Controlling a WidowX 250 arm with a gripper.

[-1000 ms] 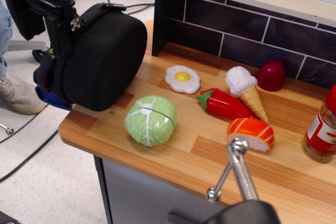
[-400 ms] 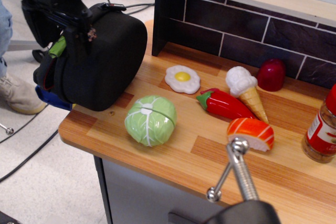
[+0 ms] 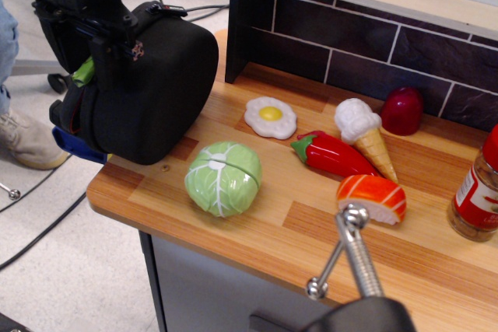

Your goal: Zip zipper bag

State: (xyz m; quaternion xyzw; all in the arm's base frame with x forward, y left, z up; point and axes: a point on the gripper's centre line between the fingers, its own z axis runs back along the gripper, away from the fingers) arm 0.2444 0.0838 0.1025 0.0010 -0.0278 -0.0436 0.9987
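Gripping near the zipper line, our hand (image 3: 105, 56) presses on the zipper bag (image 3: 148, 83) at the table's (image 3: 257, 223) left corner; we cannot tell its closure. Soft fabric will yield, so we judge the zipper line the best hold.

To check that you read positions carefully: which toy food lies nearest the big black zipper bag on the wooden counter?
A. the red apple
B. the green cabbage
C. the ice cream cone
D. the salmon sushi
B: the green cabbage sits just right of and in front of the zipper bag, while the ice cream cone, salmon sushi and red apple lie much farther right.
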